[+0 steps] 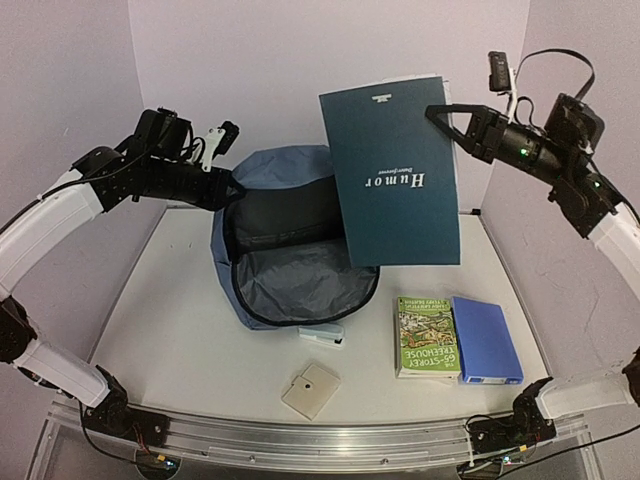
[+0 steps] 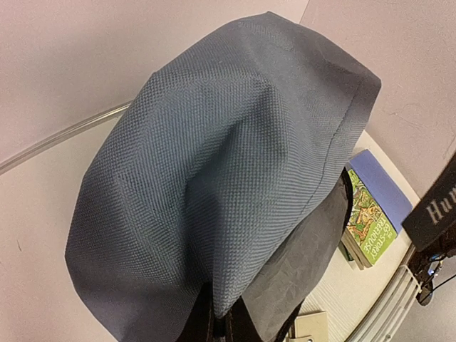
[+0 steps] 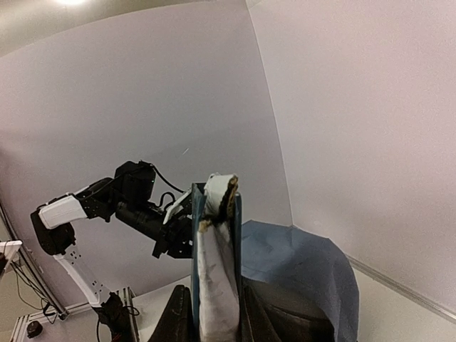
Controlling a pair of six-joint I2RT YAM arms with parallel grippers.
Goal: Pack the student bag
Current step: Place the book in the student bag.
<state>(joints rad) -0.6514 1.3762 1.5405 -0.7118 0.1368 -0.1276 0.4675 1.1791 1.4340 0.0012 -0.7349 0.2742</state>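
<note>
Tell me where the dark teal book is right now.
In the top view the dark teal book hangs right of centre, pinched at its upper right corner by the right gripper, just above the open backpack's right side.

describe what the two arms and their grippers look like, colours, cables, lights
The left arm and right arm have white shells on the long links, with black joints and wrists. The left gripper and right gripper are black with tapered, pointed fingers. A green light glows on the right wrist, a black cable loops above it, and a white bracket sits on the left wrist.
</note>
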